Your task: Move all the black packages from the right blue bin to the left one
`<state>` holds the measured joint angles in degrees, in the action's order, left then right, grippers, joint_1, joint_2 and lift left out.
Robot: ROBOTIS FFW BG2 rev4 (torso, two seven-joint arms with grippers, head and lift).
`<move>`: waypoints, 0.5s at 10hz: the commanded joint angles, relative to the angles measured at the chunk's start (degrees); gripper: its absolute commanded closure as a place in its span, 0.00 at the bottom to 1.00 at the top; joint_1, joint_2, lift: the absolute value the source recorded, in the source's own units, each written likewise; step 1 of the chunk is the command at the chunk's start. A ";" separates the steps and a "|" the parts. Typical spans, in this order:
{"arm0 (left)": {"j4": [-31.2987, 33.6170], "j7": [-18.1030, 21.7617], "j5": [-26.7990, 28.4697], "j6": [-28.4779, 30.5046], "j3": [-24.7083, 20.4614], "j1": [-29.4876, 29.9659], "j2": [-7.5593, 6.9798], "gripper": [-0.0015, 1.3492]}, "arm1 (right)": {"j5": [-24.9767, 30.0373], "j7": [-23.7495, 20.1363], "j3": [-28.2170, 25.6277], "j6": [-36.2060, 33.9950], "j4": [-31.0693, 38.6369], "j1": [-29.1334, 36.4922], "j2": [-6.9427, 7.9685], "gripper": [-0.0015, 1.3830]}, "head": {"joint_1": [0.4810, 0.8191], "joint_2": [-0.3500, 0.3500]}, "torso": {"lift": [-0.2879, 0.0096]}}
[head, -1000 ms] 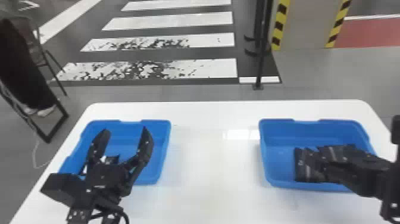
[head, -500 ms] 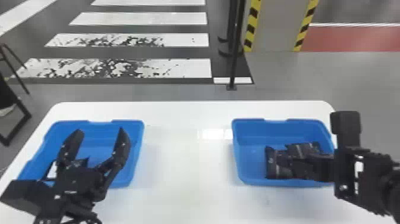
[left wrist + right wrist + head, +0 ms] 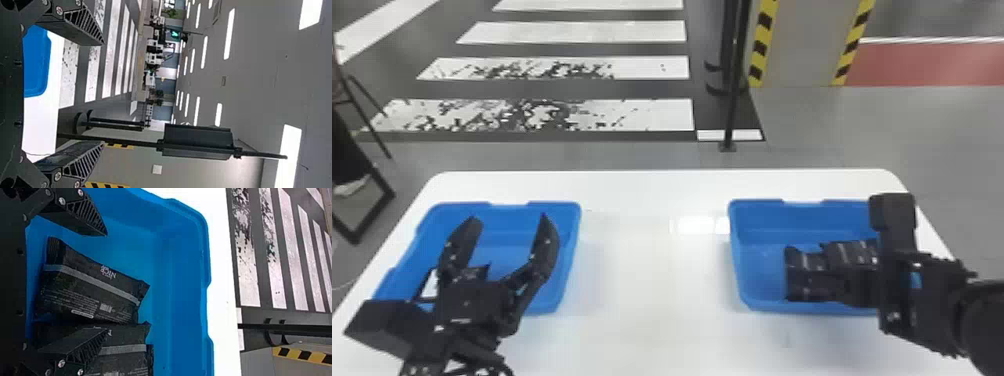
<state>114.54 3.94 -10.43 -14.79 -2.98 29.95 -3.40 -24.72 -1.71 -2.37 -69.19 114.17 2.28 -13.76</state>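
At least two black packages are left to move: one black package [image 3: 92, 288] and a second black package [image 3: 127, 356], side by side in the right blue bin [image 3: 738, 260]. The right gripper [image 3: 106, 282] is spread wide above them, holding neither. Across the white table [image 3: 652, 285], a dark item with a pale patch [image 3: 430, 286] sits in the left blue bin [image 3: 569, 260]; half hidden, it may be a package already delivered. The left gripper [image 3: 509, 219] is wide open over that bin, empty. I'd judge the job part done.
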 commanded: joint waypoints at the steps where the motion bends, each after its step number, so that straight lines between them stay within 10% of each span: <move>1: 0.00 0.02 0.03 -0.26 -0.10 0.00 -0.03 0.12 | -0.31 0.30 0.20 0.71 -1.04 -0.03 0.14 0.12 | 0.63 0.55 | 0.52; 5: 0.00 0.02 0.37 -0.54 -0.10 0.00 -0.03 0.12 | -0.31 1.27 0.43 1.70 -4.55 -0.87 0.31 0.22 | 0.63 0.55 | 0.52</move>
<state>114.54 3.94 -10.10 -15.25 -3.09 29.95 -3.42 -24.96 -0.44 -1.95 -67.46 110.43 1.60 -13.47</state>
